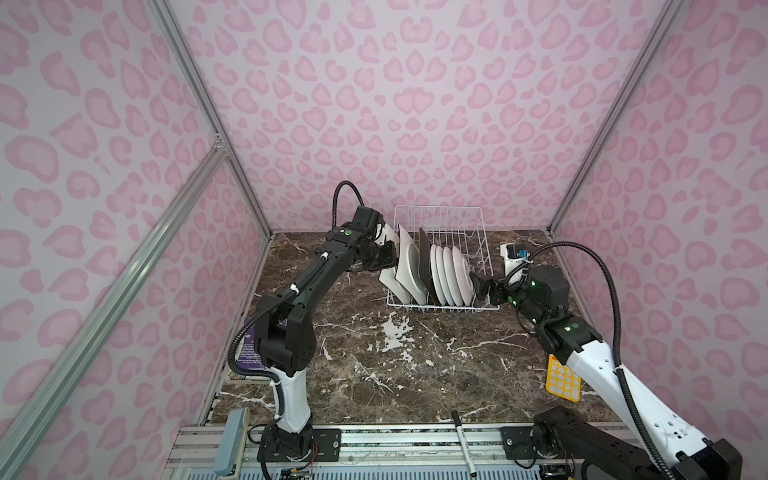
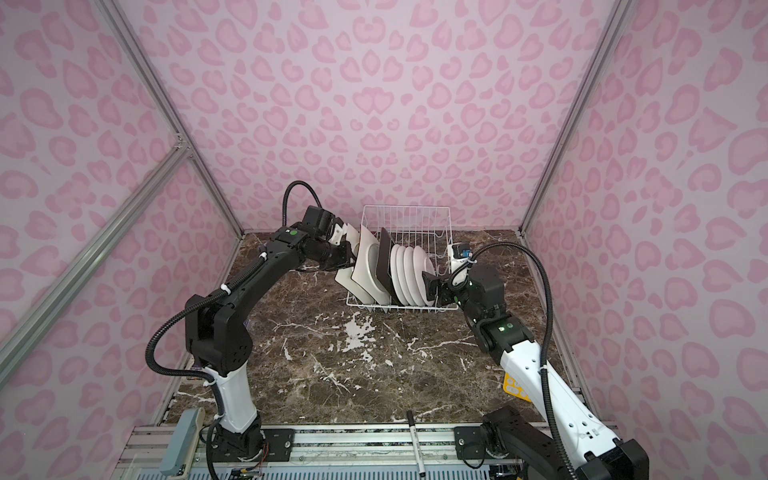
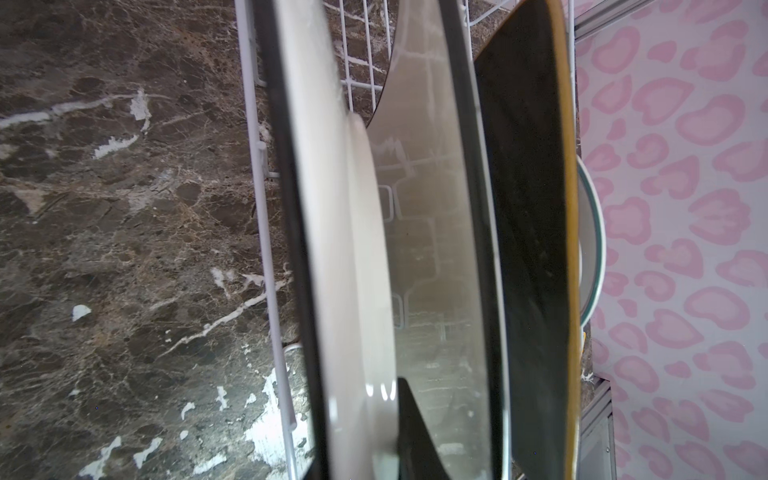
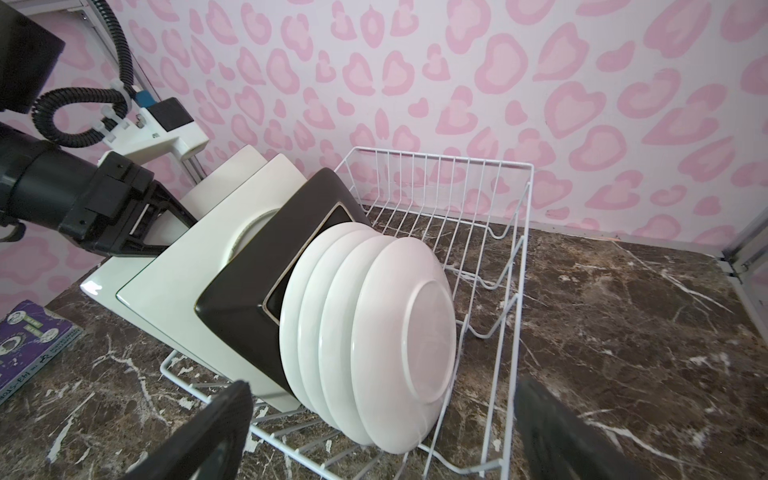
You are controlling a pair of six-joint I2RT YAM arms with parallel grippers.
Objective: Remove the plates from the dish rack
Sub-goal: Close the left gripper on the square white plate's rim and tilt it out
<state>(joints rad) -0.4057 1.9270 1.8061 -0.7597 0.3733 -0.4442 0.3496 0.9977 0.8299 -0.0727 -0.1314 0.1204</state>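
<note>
The left claw [image 4: 174, 232] is clamped on the outermost white square plate [image 1: 386, 279] at the left end of the dish rack [image 1: 441, 216]. In the left wrist view one black finger [image 3: 296, 249] lies against that plate's outer side. A second finger [image 3: 415, 428] sits in the gap between it and the second white square plate [image 4: 187, 270].

The right claw [image 1: 477, 286] hangs at the rack's right side with its jaws spread wide, holding nothing. In the right wrist view its two fingertips flank the nearest round white plate [image 4: 399, 316]; whether either one touches it cannot be told.

The rack, a white wire basket, stands on the brown marble desk [image 1: 374, 365] toward the far wall. Seven plates stand on edge in it, leaning and packed close together in its left part. From the left they are two white square plates, one dark brown square plate [image 4: 249, 282], then four round white plates in a row with their backs toward the right claw.

Outside the rack, one yellow calculator [image 1: 561, 380] lies partly under the right arm. One purple booklet [image 4: 29, 345] lies near the left arm, and one black marker [image 1: 463, 440] rests on the front rail.
</note>
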